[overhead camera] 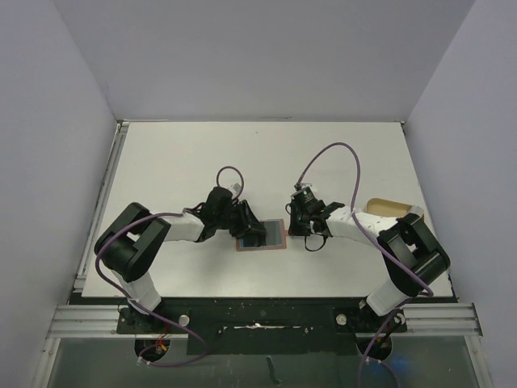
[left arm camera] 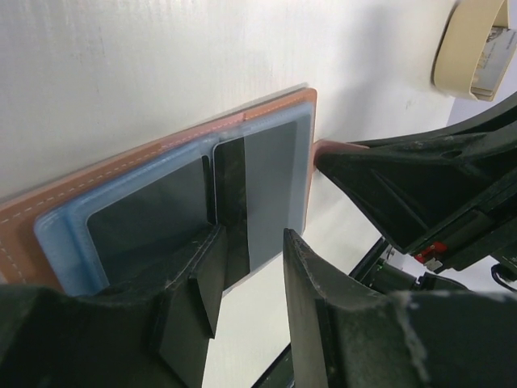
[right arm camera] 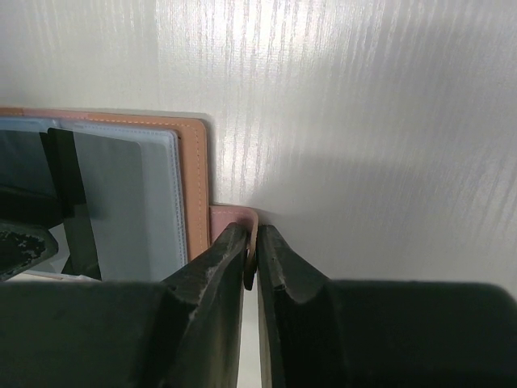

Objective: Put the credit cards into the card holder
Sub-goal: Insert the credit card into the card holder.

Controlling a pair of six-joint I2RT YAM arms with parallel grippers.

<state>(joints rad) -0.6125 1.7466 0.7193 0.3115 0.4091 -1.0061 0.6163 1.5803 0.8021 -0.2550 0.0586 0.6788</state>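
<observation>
You're looking at a card holder (right arm camera: 194, 178) of matt reddish-brown leather with pale stitching, its inner pockets (left arm camera: 65, 234) glossy bluish clear plastic, a smooth grey-blue credit card (left arm camera: 271, 186) and a white table (right arm camera: 363, 121) with a finely ribbed, faintly shiny surface.

- One wallet (overhead camera: 271, 236) is being counted.
- One card (left arm camera: 271, 182), dark-striped, is being counted for certain; a second cannot be told.
- One tray (overhead camera: 392, 208) is being counted.
- Two arms are being counted: the left arm (overhead camera: 133, 242) and the right arm (overhead camera: 412, 250).
- Two grippers are being counted: the left gripper (left arm camera: 254, 267) and the right gripper (right arm camera: 252, 246).
- One table (overhead camera: 242, 153) is being counted.
</observation>
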